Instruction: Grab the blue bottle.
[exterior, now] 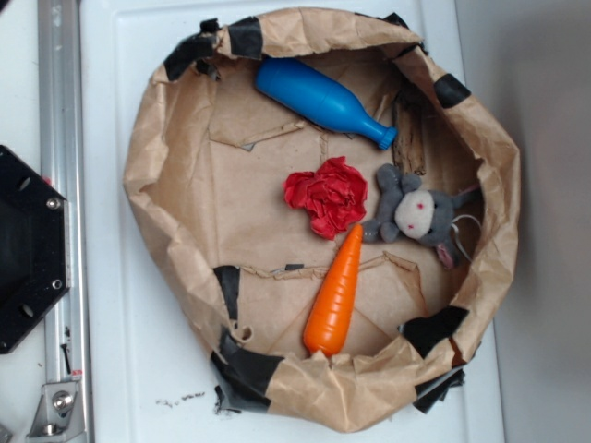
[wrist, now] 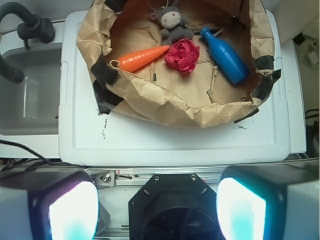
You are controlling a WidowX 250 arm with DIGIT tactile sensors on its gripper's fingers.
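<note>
The blue bottle [exterior: 323, 100] lies on its side at the back of a brown paper bowl [exterior: 148, 185], neck pointing right. In the wrist view the blue bottle [wrist: 226, 56] rests at the bowl's right side, far ahead of me. My gripper [wrist: 157, 210] hangs well back from the bowl, above the robot's black base, with its two fingers [wrist: 70, 210] wide apart and nothing between them. The gripper does not show in the exterior view.
Inside the bowl also lie an orange carrot [exterior: 334, 295], a crumpled red flower [exterior: 326, 194] and a grey plush toy [exterior: 417, 214]. The bowl stands on a white board [wrist: 175, 140]. A metal rail [exterior: 57, 221] and the black base [exterior: 28, 249] sit at the left.
</note>
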